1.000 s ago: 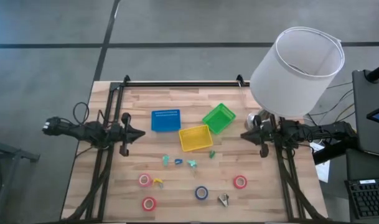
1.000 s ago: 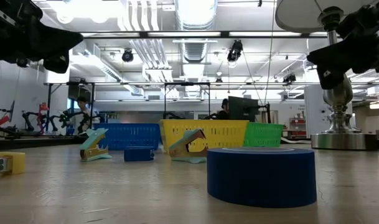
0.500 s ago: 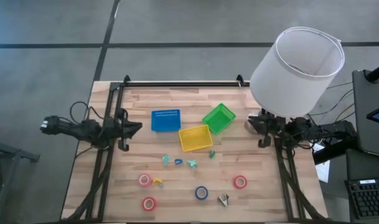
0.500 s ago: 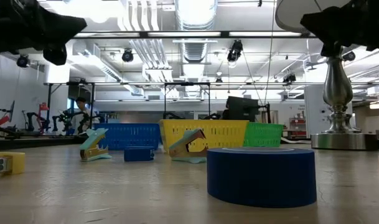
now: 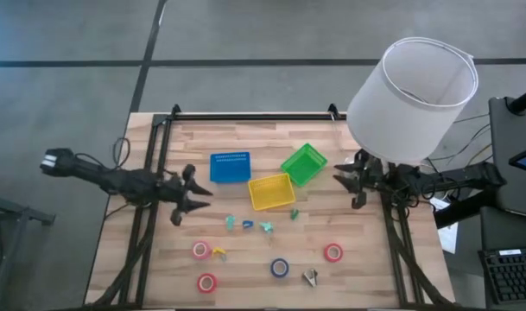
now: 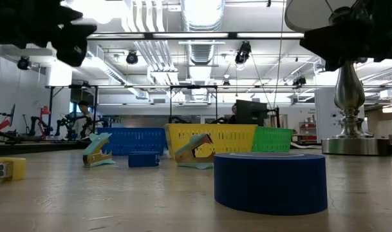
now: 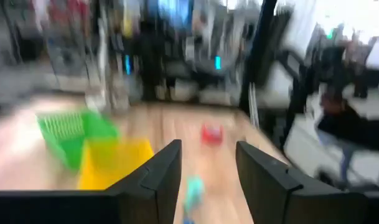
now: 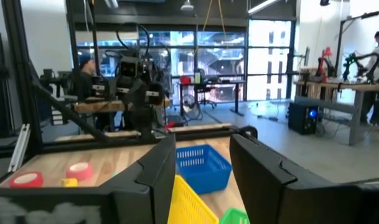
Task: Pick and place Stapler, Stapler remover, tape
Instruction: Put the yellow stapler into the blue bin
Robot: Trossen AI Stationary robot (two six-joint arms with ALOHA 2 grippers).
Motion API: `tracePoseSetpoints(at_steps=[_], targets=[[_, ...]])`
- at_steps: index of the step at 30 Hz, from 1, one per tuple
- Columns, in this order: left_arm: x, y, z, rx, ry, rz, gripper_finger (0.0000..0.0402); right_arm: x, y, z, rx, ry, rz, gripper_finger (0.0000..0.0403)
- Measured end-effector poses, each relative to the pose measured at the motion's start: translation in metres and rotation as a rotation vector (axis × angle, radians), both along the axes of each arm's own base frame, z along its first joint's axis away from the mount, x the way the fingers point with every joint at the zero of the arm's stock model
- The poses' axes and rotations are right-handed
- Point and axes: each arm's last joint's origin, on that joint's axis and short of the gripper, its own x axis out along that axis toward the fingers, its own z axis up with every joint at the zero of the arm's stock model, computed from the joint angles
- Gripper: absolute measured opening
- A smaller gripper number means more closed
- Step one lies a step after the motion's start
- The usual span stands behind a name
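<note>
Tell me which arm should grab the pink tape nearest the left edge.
Left. Its open gripper hovers over the table's left half, nearer that pink tape; the right gripper hangs open by the lamp base.

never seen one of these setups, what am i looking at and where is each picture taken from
It is a robot with two dark arms at a wooden table. One picture looks straight down, one sits at table height, and two come from cameras on the wrists. From above, the left gripper and the right gripper both hang open above the table, holding nothing. On the table lie a blue bin, a yellow bin and a green bin, three pink-red tape rolls and a blue tape roll, plus small coloured desk tools. The big white thing is a lamp.
</note>
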Motion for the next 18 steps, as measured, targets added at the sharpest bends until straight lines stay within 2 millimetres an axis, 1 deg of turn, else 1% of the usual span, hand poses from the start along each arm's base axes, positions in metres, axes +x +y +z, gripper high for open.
tracePoseSetpoints(at_steps=[5,7,10,13,16,18], targets=[[0.021,-0.016,-0.008,-0.042,0.206,-0.085,0.0144,0.002,0.000,-0.002,0.027,0.018,0.005,0.0148],[0.028,-0.024,-0.012,-0.028,0.280,-0.128,0.0139,0.003,0.000,-0.003,0.034,0.026,0.006,0.0145],[0.042,-0.038,-0.003,-0.018,0.302,-0.185,0.0133,0.004,0.000,-0.004,0.033,0.035,0.006,0.0143],[0.049,-0.048,-0.009,0.015,0.453,-0.201,0.0129,0.004,0.000,-0.004,0.029,0.037,-0.001,0.0141],[0.059,-0.058,-0.007,0.023,0.501,-0.214,0.0124,0.004,0.000,-0.005,0.027,0.039,-0.002,0.0144],[0.064,-0.063,-0.009,0.029,0.532,-0.220,0.0121,0.004,0.000,-0.005,0.021,0.041,-0.003,0.0148]])
